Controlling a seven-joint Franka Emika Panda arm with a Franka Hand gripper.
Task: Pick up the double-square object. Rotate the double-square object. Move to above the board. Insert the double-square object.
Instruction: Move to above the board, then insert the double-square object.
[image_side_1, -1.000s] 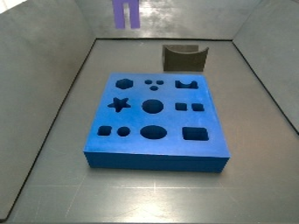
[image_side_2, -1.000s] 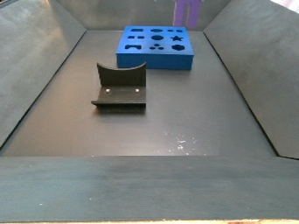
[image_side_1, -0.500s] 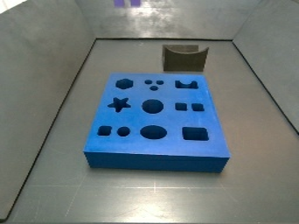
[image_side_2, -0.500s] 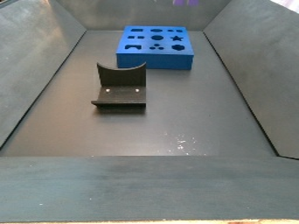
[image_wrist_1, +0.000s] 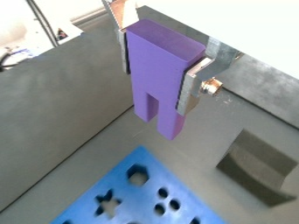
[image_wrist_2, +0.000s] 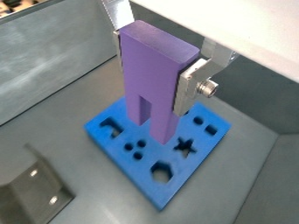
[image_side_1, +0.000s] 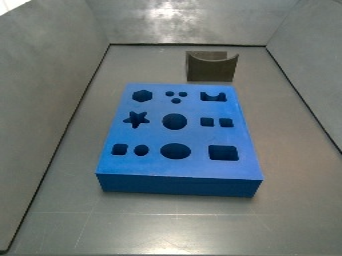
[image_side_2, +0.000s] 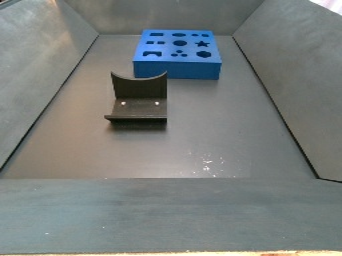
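The gripper (image_wrist_1: 163, 66) is clamped on the double-square object (image_wrist_1: 160, 74), its flat silver fingers (image_wrist_1: 198, 83) pressed against the two opposite sides of the upper part of the block; the same hold shows in both wrist views (image_wrist_2: 156, 83). The light-purple piece hangs lengthwise below the jaws, groove facing the cameras, raised well above the floor and clear of everything. Neither side view shows gripper or piece; both are above the frame. The board (image_side_1: 179, 133) lies flat near the middle of the floor, and every cut-out visible in it is empty: star (image_side_1: 135, 120), circles, squares and oval alike. The fixture (image_side_2: 136, 102) stands apart from the board, toward one end wall, with nothing resting in it. Probable risks from here: the piece may slip or tilt in the grip during rotation, since only its upper portion is held; a rotation that ends off-square would jam the piece on the cut-out rim; and a descent over the wrong hole would drive the block against the board's top face.
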